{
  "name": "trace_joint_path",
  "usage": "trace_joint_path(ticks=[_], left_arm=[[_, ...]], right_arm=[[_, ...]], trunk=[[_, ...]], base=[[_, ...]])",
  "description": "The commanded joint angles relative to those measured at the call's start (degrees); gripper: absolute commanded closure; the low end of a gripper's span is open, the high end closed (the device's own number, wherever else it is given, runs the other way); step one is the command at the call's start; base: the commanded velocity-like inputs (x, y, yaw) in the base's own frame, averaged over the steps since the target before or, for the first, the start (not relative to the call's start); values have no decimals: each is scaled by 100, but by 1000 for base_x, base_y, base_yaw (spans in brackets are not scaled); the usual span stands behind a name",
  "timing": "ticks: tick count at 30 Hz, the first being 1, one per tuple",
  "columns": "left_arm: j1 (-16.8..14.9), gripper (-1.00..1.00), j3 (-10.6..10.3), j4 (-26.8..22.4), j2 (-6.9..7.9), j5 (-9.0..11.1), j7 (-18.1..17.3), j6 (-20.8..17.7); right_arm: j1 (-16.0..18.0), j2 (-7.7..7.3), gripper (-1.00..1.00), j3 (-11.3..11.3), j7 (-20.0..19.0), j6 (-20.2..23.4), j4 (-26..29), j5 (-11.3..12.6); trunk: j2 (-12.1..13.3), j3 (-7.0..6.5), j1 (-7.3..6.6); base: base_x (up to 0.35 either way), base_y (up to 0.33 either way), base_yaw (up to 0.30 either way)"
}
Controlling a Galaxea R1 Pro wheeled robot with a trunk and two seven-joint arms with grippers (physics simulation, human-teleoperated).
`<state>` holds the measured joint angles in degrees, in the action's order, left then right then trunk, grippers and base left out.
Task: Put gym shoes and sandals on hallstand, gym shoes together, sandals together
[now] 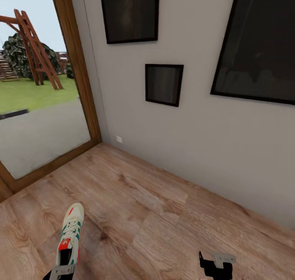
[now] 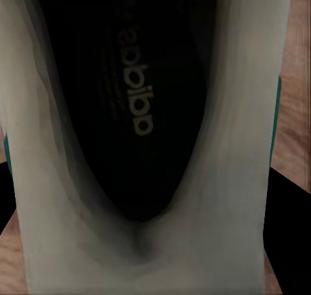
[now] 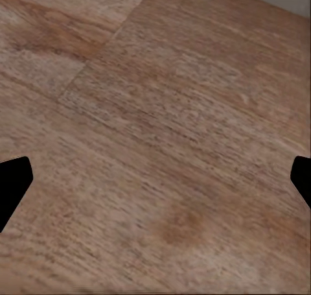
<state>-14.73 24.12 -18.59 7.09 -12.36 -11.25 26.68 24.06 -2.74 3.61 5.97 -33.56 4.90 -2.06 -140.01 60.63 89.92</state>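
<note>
One gym shoe (image 1: 70, 235), white with green stripes and a red-orange tongue patch, hangs toe-forward at the lower left of the head view. My left gripper (image 1: 61, 272) is shut on its heel end. The left wrist view looks straight into the shoe's dark insole (image 2: 133, 100), with the gripper's (image 2: 149, 243) black fingers (image 2: 293, 243) at either side of the heel wall. My right gripper (image 1: 216, 265) hovers open over the bare corridor floor (image 3: 162, 113), its fingertips (image 3: 11, 178) far apart. The sandals and the hallstand are out of view.
A wood-framed glass door (image 1: 88, 95) looking onto a garden stands at the left. A grey wall (image 1: 184, 149) with three dark framed pictures (image 1: 164, 84) runs close ahead and to the right. Wood plank floor (image 1: 143, 214) stretches in front of me.
</note>
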Motion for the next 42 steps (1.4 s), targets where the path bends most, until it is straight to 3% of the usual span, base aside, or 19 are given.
trace_joint_path(ticks=[1,42], left_arm=[[-4,100,44,3,-3,-48,-35,21],[-4,100,54,55,-28,-38,-35,24]], right_arm=[[5,2,-100,35,0,-19,-7,-20],[6,0,-100,36,0,-19,-7,-14]], trunk=[[-2,5,-1],[-2,5,-1]], base=[[0,0,-276],[0,0,-277]])
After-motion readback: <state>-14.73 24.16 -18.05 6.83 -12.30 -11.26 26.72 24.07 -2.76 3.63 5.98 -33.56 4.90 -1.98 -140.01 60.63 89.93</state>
